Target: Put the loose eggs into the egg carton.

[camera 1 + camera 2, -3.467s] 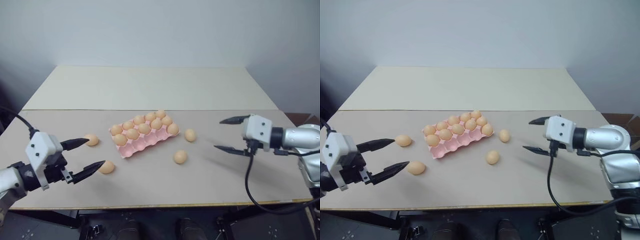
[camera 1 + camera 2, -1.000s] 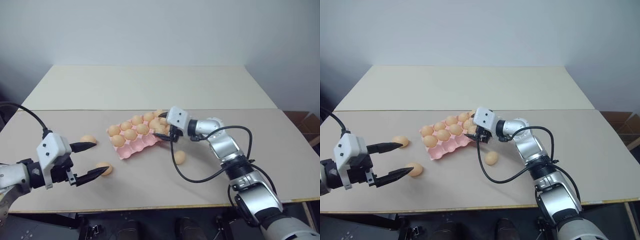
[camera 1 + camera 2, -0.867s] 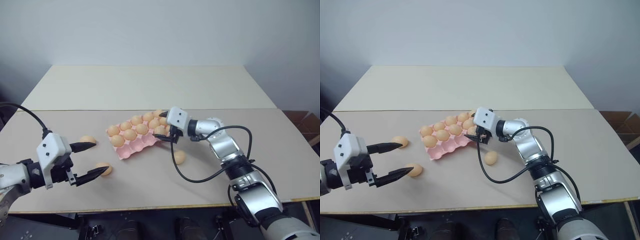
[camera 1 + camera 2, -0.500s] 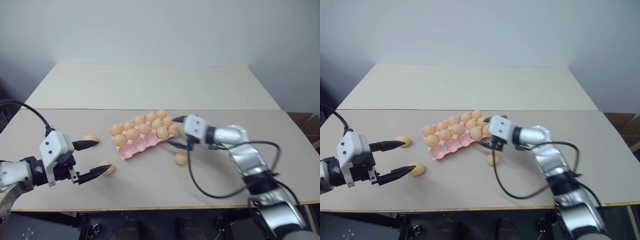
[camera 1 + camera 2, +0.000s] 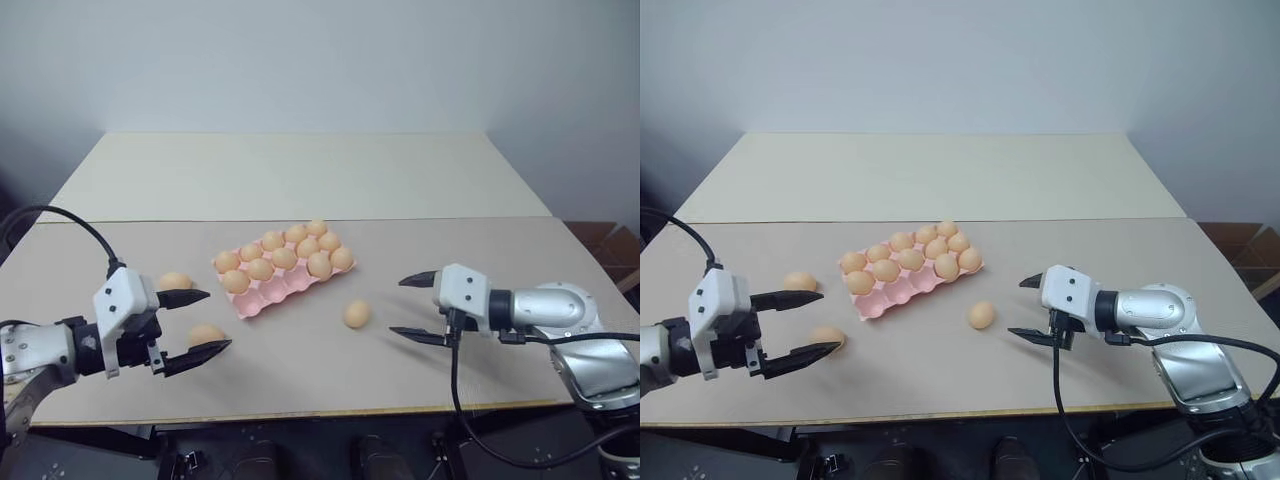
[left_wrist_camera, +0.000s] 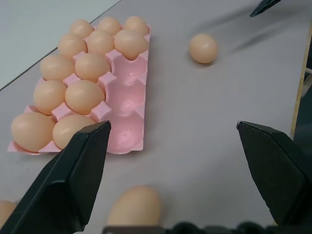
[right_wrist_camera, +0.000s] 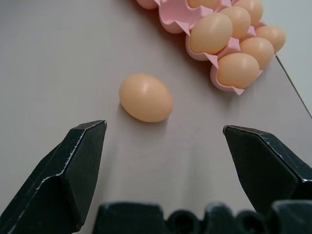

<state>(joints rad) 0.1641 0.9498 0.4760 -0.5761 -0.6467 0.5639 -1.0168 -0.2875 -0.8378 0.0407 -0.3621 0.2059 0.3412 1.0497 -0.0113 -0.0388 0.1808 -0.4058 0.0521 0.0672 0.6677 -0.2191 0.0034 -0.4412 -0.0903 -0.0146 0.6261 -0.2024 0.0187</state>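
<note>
Presently both claws, left [image 5: 196, 322] and right [image 5: 412, 308], are spread and empty. Risk: the right egg [image 5: 356, 314] rolling across the desk [image 5: 300, 370] when pinched, missing the carton [image 5: 285, 285].

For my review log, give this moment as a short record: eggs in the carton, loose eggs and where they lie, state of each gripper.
carton: pink tray, twelve eggs in it, three near-row cups empty
loose eggs: three on the table
egg 1: right of the carton, in front of the right gripper
egg 2: left of the carton
egg 3: between the left gripper's fingers, on the table
left gripper: open
right gripper: open, empty
</note>
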